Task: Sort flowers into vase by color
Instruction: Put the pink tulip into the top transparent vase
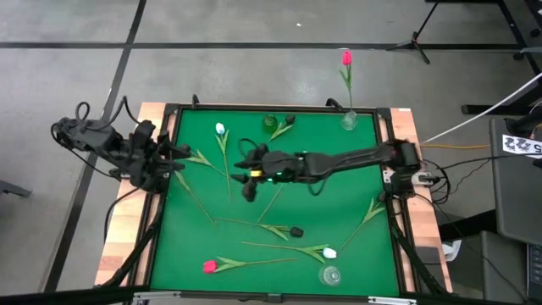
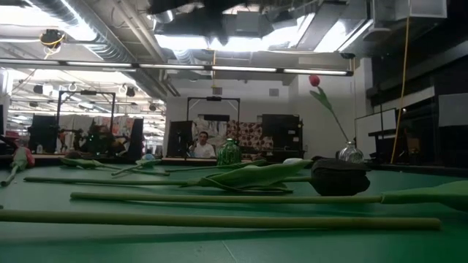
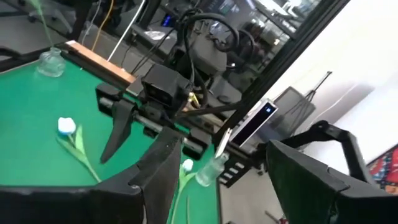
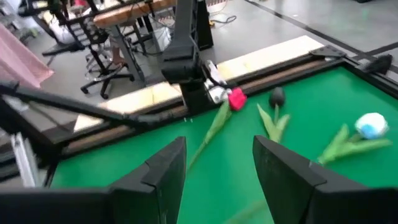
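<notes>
The right gripper [image 1: 249, 180] hung open and empty at mid-table (left gripper [image 1: 169, 158] open, nine o'clock), best lowered astride a stem [image 1: 227, 174].

Two arms work the green table [image 1: 339, 229]. I count three vases: one holds a red tulip [image 1: 346, 58] at one o'clock. On the felt lie at least three white, three black and two red tulips.

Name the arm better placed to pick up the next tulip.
Probably right: the right pincer hangs open over the mat's middle among loose tulip stems, while the left pincer waits at the mat's left edge.
</notes>
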{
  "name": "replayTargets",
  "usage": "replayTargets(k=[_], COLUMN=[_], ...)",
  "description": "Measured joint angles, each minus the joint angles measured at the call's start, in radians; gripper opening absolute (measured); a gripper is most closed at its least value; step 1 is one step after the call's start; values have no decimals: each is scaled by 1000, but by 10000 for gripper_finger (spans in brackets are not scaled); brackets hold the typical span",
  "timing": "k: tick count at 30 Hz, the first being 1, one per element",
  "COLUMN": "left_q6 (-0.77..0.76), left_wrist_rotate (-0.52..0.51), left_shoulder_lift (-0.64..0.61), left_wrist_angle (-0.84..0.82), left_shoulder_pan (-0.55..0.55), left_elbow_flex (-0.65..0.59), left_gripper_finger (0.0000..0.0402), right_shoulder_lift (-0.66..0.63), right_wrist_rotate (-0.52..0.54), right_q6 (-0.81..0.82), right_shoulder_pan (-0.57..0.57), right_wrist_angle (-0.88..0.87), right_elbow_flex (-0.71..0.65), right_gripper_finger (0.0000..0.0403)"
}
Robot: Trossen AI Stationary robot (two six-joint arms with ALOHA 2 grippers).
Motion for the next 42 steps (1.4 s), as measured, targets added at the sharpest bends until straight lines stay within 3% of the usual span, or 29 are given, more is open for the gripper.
replayTargets(k=[9, 15, 32, 42], left_q6=[46, 77, 25, 32], left_wrist_rotate=[0, 0, -45, -45], left_shoulder_lift=[-31, -61, -69, -69], left_wrist_angle=[-68, -69, -196, -256], left_shoulder_pan=[0, 0, 0, 0], left_elbow_flex=[0, 0, 0, 0], left_gripper_finger=[233, 233, 233, 233], right_shoulder_lift=[311, 466, 671, 778], right_wrist_rotate=[82, 160, 225, 201], right_q6=[-8, -7, 35, 21], right_shoulder_pan=[63, 84, 127, 132], right_wrist_angle=[-8, 0, 72, 9], right_elbow_flex=[382, 540, 573, 720], right_gripper_finger=[186, 186, 186, 186])
